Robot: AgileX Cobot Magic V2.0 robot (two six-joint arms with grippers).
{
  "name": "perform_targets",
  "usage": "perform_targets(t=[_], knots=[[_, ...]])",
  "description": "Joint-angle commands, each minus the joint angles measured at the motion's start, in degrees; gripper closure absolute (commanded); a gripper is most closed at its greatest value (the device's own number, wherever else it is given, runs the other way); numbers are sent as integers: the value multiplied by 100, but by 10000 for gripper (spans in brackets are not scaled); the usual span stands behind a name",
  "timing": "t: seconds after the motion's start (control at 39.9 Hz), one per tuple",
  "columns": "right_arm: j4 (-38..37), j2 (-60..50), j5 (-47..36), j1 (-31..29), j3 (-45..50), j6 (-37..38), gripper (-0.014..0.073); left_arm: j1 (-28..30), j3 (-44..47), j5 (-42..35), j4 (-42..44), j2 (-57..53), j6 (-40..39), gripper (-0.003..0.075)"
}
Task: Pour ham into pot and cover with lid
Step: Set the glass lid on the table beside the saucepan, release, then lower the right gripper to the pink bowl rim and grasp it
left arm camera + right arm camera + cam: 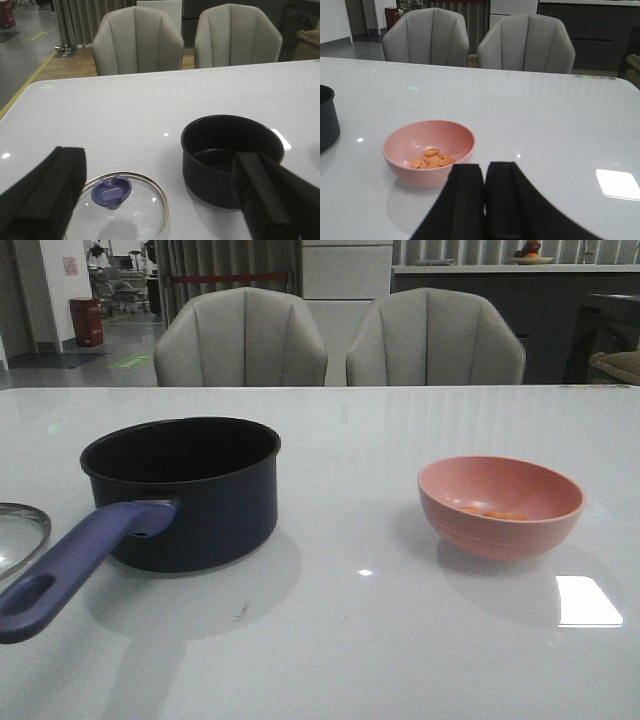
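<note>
A glossy white bench (330, 640) ran across the scene, with two pale grey chairs (241, 338) drawn up at its far edge and a dim room behind them. Neither arm showed in the front view.

The left fingers (155, 192) stood wide apart, empty, hanging above the bench. The lid (125, 210) lay flat on the bench between them, nearer the left pad, its blue knob (111, 191) upward. The pot (230, 157) stood upright just beyond the right pad, which hid part of its near wall; its black inside looked bare. In the front view its purple-blue handle (75, 565) reached toward the camera, passing just beside the lid's rim (30, 530).

The right fingers (484, 200) were pressed together with only a thin slit between them, gripping nothing. The pink bowl (429, 151) sat upright on the bench just ahead of them and a little to their left, apart from the tips. The ham (432, 158) lay as a small heap of orange slices in the bowl's bottom. The pot and bowl stood well apart.
</note>
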Motion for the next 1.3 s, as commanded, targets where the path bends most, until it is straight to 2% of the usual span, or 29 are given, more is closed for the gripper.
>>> perform_targets(t=[0.0,0.45,0.53,0.63,0.68,0.78,0.9,1.0,1.08,1.28], knots=[[-61,-110,-467,6,-30,-6,437,-273,17,-608,0,-85,0,103],[-67,-110,-530,6,-30,-12,437,-538,129,-751,33,-506,0,103],[24,-110,-961,6,-36,19,437,-538,129,-751,33,-506,0,103],[336,-110,-2006,6,-62,98,437,-538,129,-751,33,-511,0,103],[444,-92,-2144,6,-199,98,437,-538,129,-751,33,-532,0,103],[484,142,-1370,6,-841,98,437,-538,129,-804,33,-545,0,103],[336,885,532,6,-1945,98,437,-587,129,-906,33,-545,0,103],[290,1510,1497,6,-2611,98,437,-624,129,-872,33,-545,0,103],[290,1816,1741,6,-2804,98,437,-624,129,-872,33,-545,0,103],[393,2195,1705,6,-2805,113,435,-624,129,-837,33,-545,0,103]])
